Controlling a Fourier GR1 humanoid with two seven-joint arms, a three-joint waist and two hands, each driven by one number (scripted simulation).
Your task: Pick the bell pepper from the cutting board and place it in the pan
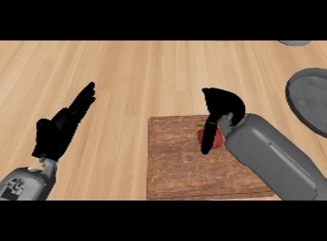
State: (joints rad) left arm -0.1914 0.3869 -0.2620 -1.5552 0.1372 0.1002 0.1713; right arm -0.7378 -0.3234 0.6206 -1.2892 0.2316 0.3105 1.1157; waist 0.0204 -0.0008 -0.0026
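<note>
pepper (218, 139): light, hollow, waxy skin likely slippery, best held round its body | right hand (223, 104): reaching over it on board (186, 172) | left hand (61, 127): fingers straight, idle | pan (319, 106): far right on bench

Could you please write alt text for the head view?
The right robot hand reaches over a red bell pepper on the cutting board; the pan lies to its right. The left robot hand rests open at left.

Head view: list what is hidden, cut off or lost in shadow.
Head view: the light is even, with no glare on the counter; the right hand covers most of the bell pepper; the pan is cut by the right edge; that hand and the left hand show as flat dark shapes.
</note>
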